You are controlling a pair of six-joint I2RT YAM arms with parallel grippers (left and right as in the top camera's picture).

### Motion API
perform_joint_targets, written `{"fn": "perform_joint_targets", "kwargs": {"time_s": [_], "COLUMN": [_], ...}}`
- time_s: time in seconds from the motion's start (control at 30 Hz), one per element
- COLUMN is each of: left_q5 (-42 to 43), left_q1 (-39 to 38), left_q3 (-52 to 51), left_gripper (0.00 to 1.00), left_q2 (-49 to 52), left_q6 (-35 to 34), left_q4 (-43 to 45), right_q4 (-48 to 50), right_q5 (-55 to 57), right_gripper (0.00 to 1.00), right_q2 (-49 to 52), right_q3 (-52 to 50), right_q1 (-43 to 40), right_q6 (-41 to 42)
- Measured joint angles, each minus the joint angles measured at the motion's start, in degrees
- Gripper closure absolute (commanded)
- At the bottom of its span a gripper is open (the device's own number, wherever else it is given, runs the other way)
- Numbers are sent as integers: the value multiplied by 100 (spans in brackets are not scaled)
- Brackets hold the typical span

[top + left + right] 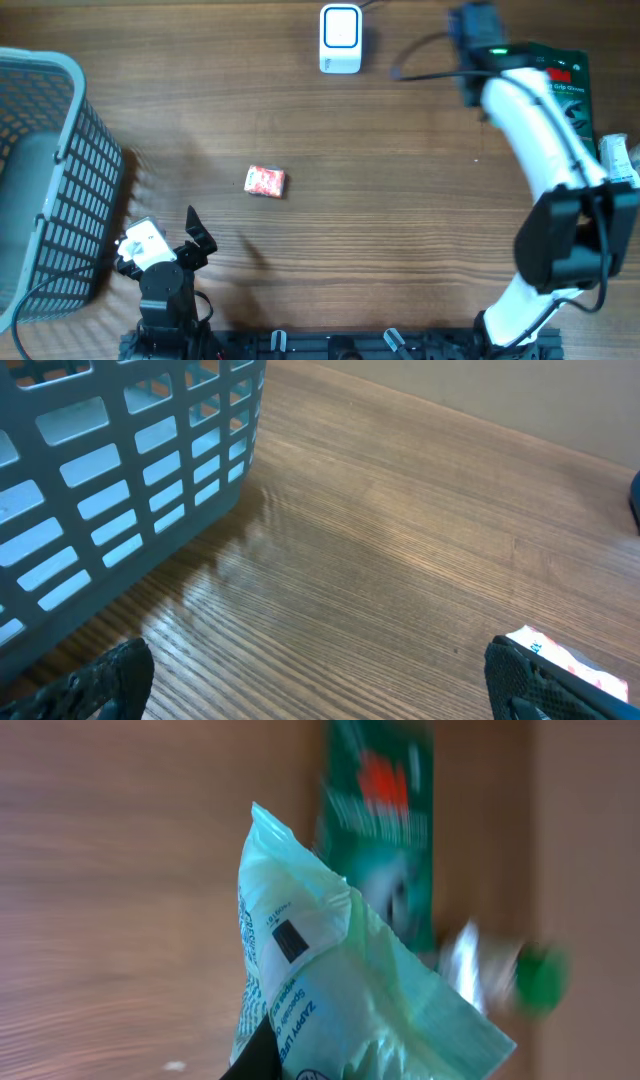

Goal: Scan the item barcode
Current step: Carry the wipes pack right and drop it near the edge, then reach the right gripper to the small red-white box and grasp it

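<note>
At the far right of the table, the right gripper [256, 1064] is clamping the lower edge of a pale green pouch [330, 990] and holding it up off the wood. Its jaws are pressing shut on the film. A small black printed patch [290, 940] is facing the wrist camera. Whether it is the barcode is too small to tell.

From overhead, the right arm [540, 130] is reaching toward the back edge, with its tip standing to the right of the white scanner [340, 38] and apart from it. The pouch itself is not showing clearly in that view.

Judgement on progress: pickup is looking complete, and release is not. The pouch is not sitting in front of the scanner face, and nothing is indicating a read. Remaining work is likely letting go of the pouch at the right side of the table.

The left gripper [320, 695] is standing wide open and holding nothing, low over the table beside the basket [45, 120].

Count, as visible:
- Scanner: one.
- Basket: one.
- Pale green pouch: one, in the grip.
- Small red-and-white packet [265, 181]: one, lying mid-table.
- Dark green pack [565, 80]: one, lying partly under the right arm.
- Silvery wrapped item [616, 155]: one, at the right edge.
</note>
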Motion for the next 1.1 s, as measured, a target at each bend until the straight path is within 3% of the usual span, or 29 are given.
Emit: {"fn": "perform_joint_targets", "kwargs": {"time_s": [0.27, 0.3, 0.33, 0.4, 0.6, 0.77, 0.8, 0.93, 1.1], "left_q5": [0, -2, 0, 0, 0, 0, 0, -2, -2], "left_q1": [0, 0, 0, 0, 0, 0, 0, -2, 0], "left_q3": [0, 0, 0, 0, 0, 0, 0, 0, 0], "left_gripper": [0, 0, 0, 0, 0, 0, 0, 0, 0], "left_q2": [0, 0, 0, 0, 0, 0, 0, 0, 0], "left_q6": [0, 0, 0, 0, 0, 0, 0, 0, 0], "left_q4": [0, 0, 0, 0, 0, 0, 0, 0, -2], "right_q4": [-693, -634, -581, -459, -293, -330, -476, -785, -35], "right_q5": [-608, -745, -848, -1143, -2050, -3451, -4389, -6146, -6907], "right_gripper": [96, 84, 46, 1, 0, 0, 0, 0, 1], "right_q2": [70, 70, 70, 70, 68, -63, -273, -557, -551], "right_q3": [-339, -341, -341, -341, -332, -229, -197, -153, -520], "right_q1": [-2406, -2623, -2763, -3032, -3108, -2806, -2503, -1493, 358], "right_q6": [2557, 2699, 2793, 2966, 2940, 2483, 2371, 2050, 1971]}}
